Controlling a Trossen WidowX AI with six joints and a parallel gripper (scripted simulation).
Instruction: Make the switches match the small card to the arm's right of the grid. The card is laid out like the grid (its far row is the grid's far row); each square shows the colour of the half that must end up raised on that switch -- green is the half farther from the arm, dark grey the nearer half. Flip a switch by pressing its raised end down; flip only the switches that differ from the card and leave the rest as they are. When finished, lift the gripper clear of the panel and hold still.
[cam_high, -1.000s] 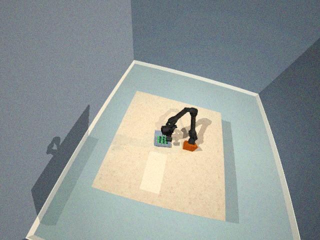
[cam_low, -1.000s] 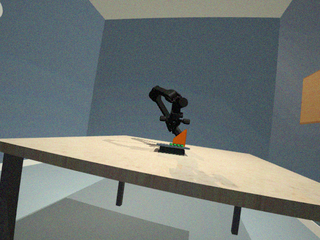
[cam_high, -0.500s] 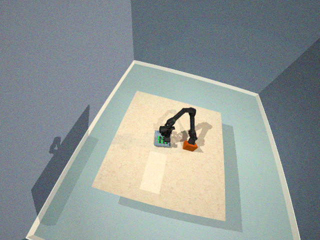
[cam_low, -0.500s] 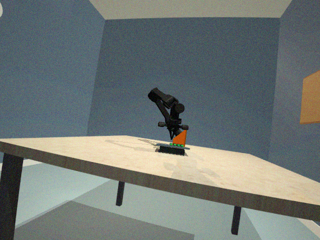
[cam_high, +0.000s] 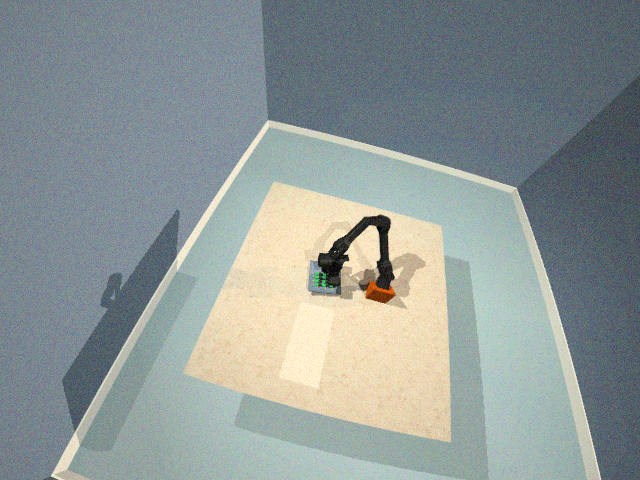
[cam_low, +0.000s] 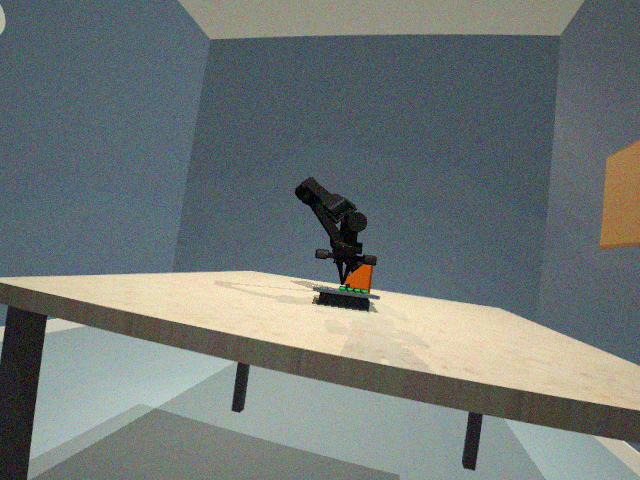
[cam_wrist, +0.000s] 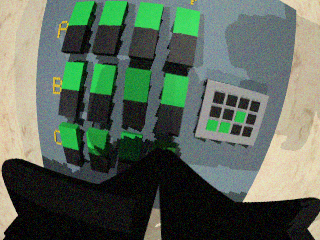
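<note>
The blue-grey panel (cam_high: 312, 290) (cam_low: 373, 297) (cam_wrist: 215, 37) carries rows A, B and C of four green-and-dark switches. The card (cam_wrist: 205, 112) shows an all-dark far row, green only third in the middle row, and green first and second in the near row. Switch B3 (cam_wrist: 136, 85) shows a darker green half than its row neighbours. Which halves are raised is hard to tell for several switches. My gripper (cam_low: 342, 283) (cam_wrist: 162, 156) is shut and empty, its tips low over switch C4, hiding most of it. Shadow covers part of row C, including C3 (cam_wrist: 131, 145).
The orange arm base (cam_high: 380, 292) (cam_low: 361, 279) stands on the table (cam_high: 382, 361) (cam_low: 206, 310), to the panel's right in the top view. A pale bright rectangle (cam_high: 307, 345) lies on the table below the panel in that view.
</note>
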